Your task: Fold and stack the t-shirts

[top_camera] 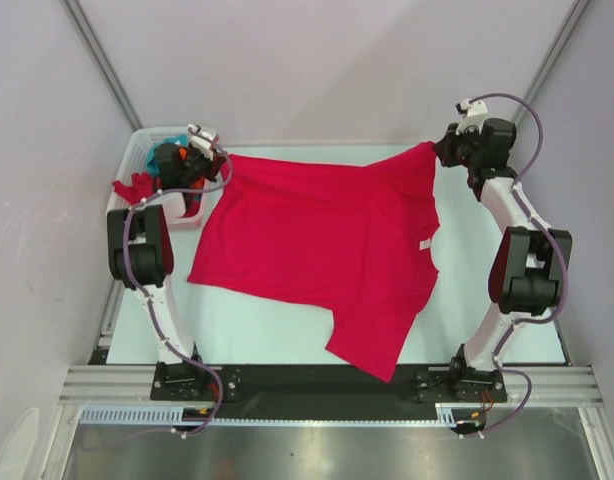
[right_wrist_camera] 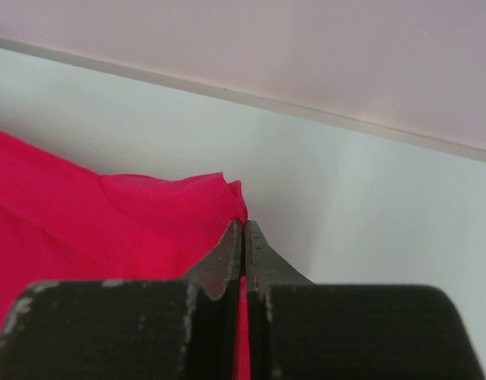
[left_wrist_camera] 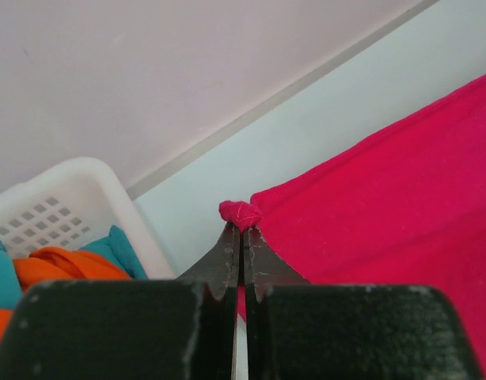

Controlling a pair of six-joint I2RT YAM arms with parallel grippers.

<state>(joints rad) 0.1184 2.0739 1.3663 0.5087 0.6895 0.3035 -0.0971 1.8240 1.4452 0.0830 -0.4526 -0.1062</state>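
Top external view: one crimson t-shirt (top_camera: 327, 240) lay spread on the desk (top_camera: 287, 320), stretched between two hands. The left hand (top_camera: 223, 160) pinched one far corner and the right hand (top_camera: 436, 151) the other. One small white label (top_camera: 424, 246) showed nearer the bases than the right hand. One white basket (top_camera: 145, 142) sat just outside the left hand, with a second red cloth (top_camera: 134, 186) draped over its rim. Bare desk ran along the shirt's near edge.

Left wrist view: the jaws were clamped on a bunched red corner. One orange shirt (left_wrist_camera: 61, 265) and teal cloth (left_wrist_camera: 120, 249) lay in the basket to the hand's left.

Right wrist view: the jaws were closed on the shirt's corner, with open desk to the hand's right.
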